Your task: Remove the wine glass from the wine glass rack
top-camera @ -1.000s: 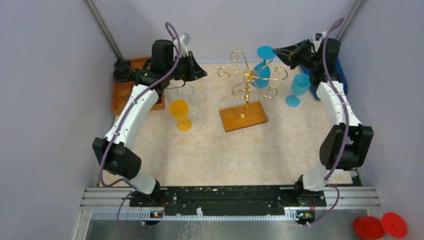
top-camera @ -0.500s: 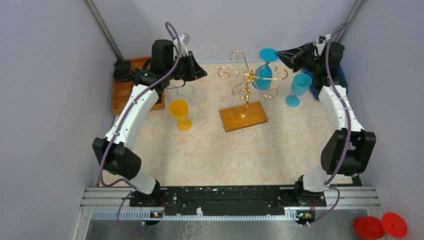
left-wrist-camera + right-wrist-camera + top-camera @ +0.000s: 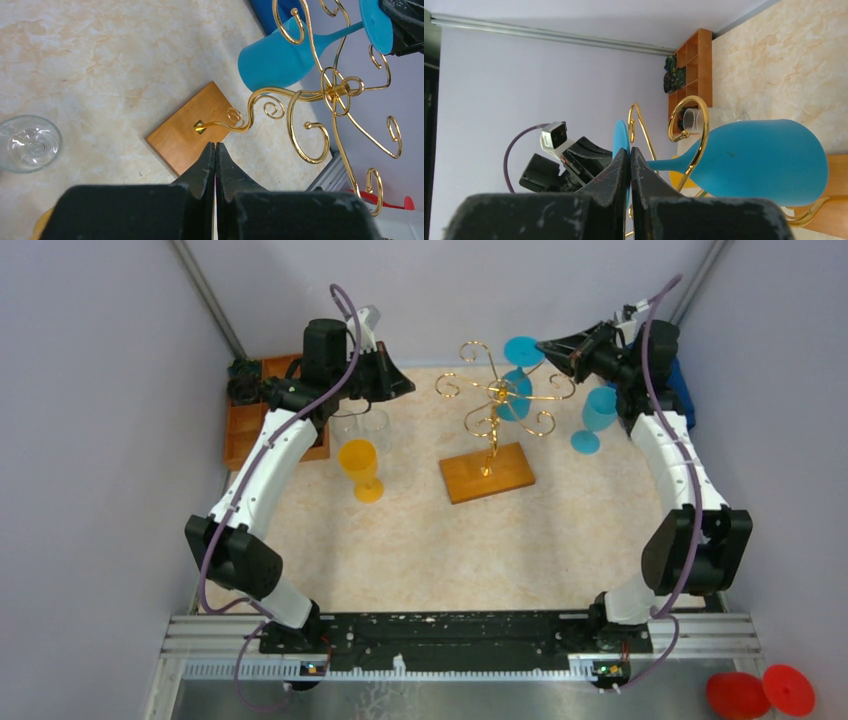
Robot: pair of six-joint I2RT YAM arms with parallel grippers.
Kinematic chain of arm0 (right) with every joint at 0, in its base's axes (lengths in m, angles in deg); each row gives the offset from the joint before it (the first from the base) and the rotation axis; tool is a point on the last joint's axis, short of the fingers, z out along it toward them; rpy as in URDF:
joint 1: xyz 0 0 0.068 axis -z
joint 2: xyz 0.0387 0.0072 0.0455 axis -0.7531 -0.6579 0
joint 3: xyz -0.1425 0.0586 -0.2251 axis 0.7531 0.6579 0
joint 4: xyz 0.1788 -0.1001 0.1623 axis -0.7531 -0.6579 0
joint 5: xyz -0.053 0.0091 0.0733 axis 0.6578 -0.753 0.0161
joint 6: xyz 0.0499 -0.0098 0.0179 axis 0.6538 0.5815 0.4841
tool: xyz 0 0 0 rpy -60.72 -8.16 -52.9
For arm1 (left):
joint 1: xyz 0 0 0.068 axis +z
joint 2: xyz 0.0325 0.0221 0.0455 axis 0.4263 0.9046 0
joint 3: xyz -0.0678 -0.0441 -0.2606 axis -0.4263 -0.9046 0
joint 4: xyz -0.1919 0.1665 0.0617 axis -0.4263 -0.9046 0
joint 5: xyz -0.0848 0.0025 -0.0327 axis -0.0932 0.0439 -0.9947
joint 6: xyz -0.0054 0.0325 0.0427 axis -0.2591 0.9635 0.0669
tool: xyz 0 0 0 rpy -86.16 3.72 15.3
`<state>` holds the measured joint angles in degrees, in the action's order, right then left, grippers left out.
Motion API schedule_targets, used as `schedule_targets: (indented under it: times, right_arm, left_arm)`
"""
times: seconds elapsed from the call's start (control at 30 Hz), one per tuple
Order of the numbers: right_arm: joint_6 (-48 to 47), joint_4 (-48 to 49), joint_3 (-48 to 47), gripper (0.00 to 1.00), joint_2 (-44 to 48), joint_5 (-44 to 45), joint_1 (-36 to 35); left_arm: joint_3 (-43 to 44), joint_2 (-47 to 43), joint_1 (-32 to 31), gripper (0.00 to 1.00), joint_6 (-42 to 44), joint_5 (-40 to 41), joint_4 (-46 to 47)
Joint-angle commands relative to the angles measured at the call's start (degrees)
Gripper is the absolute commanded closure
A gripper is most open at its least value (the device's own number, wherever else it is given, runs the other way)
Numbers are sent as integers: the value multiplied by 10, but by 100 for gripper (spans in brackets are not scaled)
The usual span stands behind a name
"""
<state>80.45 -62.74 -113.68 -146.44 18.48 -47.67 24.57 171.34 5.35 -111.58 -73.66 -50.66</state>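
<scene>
A blue wine glass (image 3: pixel 514 398) hangs bowl-down on a curled arm of the gold wire wine glass rack (image 3: pixel 497 392), which stands on a wooden base (image 3: pixel 487 472). My right gripper (image 3: pixel 546 347) is shut on the glass's flat round foot (image 3: pixel 521 349) from the right. In the right wrist view the thin blue foot sits edge-on between the fingertips of the gripper (image 3: pixel 629 149), and the blue bowl (image 3: pixel 764 160) hangs through a gold loop (image 3: pixel 701 130). My left gripper (image 3: pixel 405 388) is shut and empty at the back left. Its closed tips (image 3: pixel 215 145) point toward the rack's base (image 3: pixel 192 130).
An orange glass (image 3: pixel 360 466) and a clear glass (image 3: pixel 362 425) stand left of the rack. A second blue glass (image 3: pixel 597 416) stands upright at the right. An orange compartmented tray (image 3: pixel 243 430) sits at the far left. Red parts (image 3: pixel 760 692) lie off the table.
My right gripper has shifted a little to the left with the glass's foot, and the blue bowl has moved slightly with it. The left arm has stayed still.
</scene>
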Motion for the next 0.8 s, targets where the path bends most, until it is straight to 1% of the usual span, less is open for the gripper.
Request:
schedule_targets:
  times: [0.0, 0.13, 0.33, 0.43, 0.57, 0.77]
  right_arm:
    - [-7, 21, -51, 100, -22, 7, -27]
    - [-8, 6, -97, 100, -49, 25, -30]
    - [-34, -47, -178, 100, -104, 55, -30]
    - [-41, -54, -196, 100, -122, 71, -26]
    - [-45, -36, -200, 100, -135, 86, -6]
    - [-48, 14, -190, 100, -125, 99, 61]
  left_arm:
    - [-4, -20, -3, 100, 3, -4, 5]
    - [-3, -23, -2, 100, 7, 0, 0]
    - [-3, -25, -2, 100, 10, 3, -4]
    - [-2, -27, -2, 100, 12, 7, -7]
    - [0, -29, -2, 100, 15, 14, -11]
    - [5, -28, -2, 100, 18, 32, -17]
